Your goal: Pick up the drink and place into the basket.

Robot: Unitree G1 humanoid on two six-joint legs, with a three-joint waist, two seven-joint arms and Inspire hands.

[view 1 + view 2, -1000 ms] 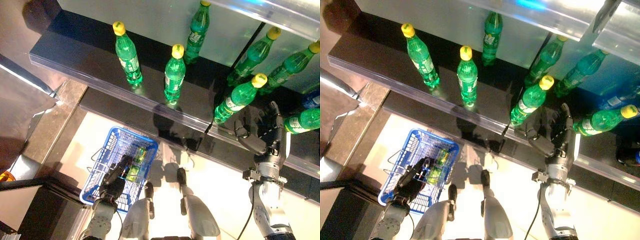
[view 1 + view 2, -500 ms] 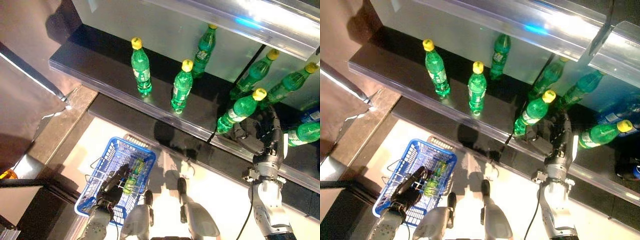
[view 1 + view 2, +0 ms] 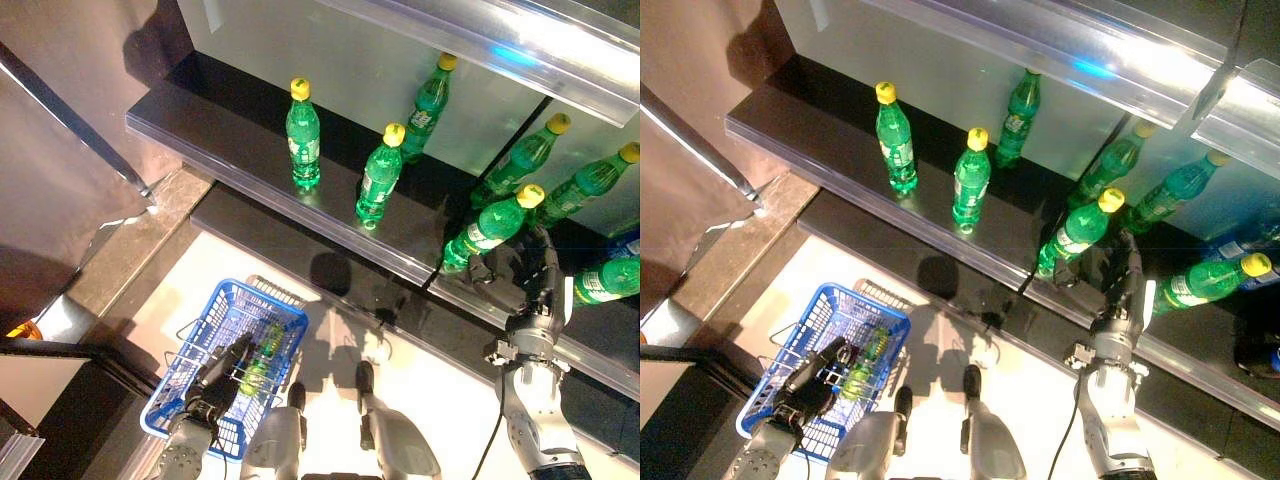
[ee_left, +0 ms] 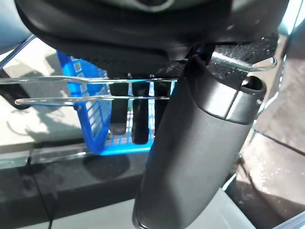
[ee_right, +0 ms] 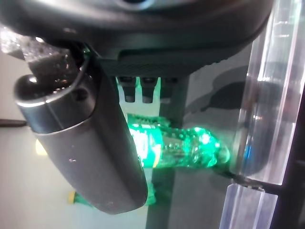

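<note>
While the left hand [image 3: 222,368] grips the basket [image 3: 190,350] handle, the right hand [image 3: 528,275] reaches open-fingered beside a shelf bottle [image 3: 488,226].

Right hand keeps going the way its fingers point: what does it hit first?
Most likely the green bottle on the shelf: the right hand is open just beside it. Whether they touch is unclear.

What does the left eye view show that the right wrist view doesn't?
The left eye view shows the blue basket hanging from the left hand, a bottle already in it, and the shelf with several green bottles. Only the right wrist view shows, close up, the fingers beyond the nearest bottle. Both show the right hand at that green bottle.
</note>
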